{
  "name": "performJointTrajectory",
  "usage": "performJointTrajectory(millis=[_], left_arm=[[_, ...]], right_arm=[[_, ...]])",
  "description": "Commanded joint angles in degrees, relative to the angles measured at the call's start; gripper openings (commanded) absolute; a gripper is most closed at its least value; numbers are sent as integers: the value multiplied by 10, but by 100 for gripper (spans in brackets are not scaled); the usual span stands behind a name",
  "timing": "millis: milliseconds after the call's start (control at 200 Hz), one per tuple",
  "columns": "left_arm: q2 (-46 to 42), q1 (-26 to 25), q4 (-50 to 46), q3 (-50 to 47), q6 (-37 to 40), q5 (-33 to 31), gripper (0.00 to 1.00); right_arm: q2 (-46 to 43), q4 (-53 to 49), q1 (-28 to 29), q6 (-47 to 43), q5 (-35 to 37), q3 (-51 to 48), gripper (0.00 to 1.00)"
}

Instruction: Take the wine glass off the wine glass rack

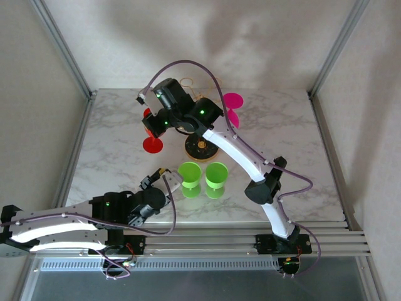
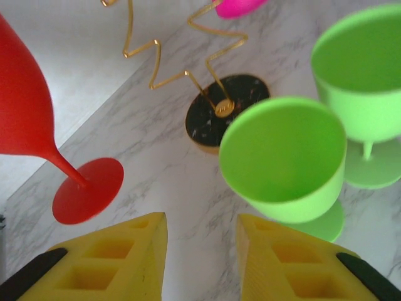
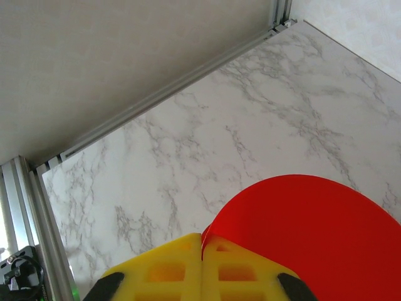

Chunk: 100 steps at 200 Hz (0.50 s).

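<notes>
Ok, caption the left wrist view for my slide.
Open left gripper facing two green glasses, the red wine glass and the wine glass rack.

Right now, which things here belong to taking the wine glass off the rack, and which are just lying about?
In the job:
red wine glass, pinched at its rim by the right pincer
wine glass rack

Lying about:
near green glass
far green glass
pink glass, up by the rack's arms
left pincer, open and holding nothing

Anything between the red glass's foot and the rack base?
No. Bare marble table lies between the red glass's foot and rack base, per left wrist view.
</notes>
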Motion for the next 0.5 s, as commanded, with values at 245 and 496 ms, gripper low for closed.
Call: performJointTrajectory(millis=[245,496], left_arm=[[30,-4,55,48,-101,7,32],[19,-4,56,65,-192,14,29]], right_arm=[[-9,16,-8,16,-1,0,0],[-9,14,-15,23,-11,-3,0]])
